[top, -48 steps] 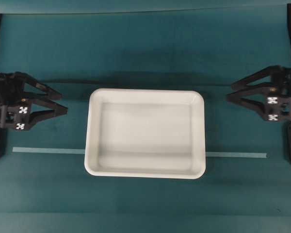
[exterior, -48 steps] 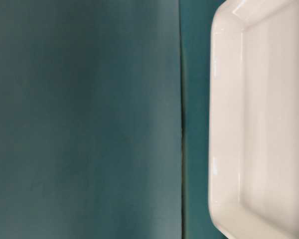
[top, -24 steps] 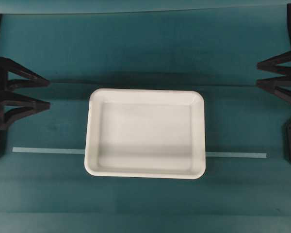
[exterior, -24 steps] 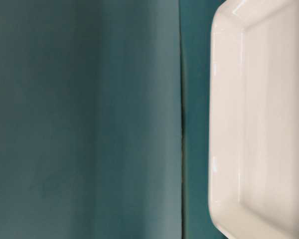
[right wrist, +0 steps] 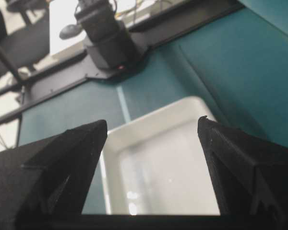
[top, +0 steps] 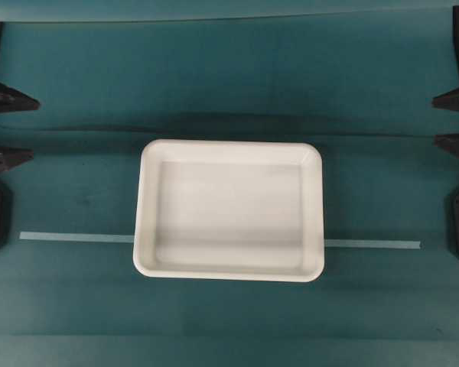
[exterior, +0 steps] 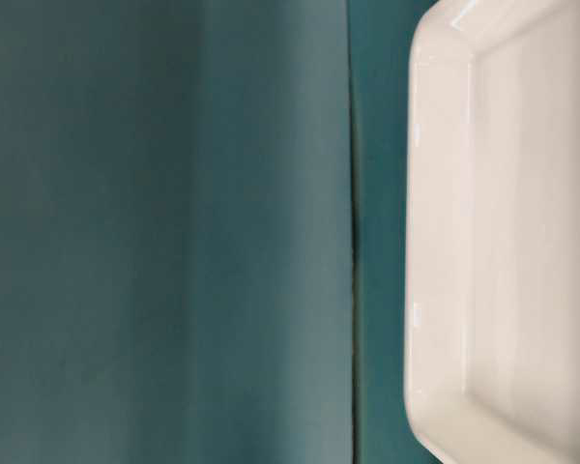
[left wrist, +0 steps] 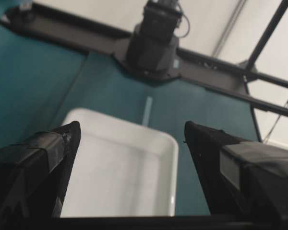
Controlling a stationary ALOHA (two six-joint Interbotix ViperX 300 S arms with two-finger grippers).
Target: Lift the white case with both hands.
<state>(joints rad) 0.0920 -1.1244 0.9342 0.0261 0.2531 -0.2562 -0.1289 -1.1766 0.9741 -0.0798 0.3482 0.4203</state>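
Shallow white rectangular plastic case sits flat on teal bench (over a pale strip), left claw and right claw both spread wide, well apart from it.

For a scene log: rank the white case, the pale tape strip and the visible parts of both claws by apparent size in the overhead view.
1. White case.
2. Pale tape strip, thin and partly hidden by the case.
3. Left claw and right claw: only tips in frame, alike, not ranked.
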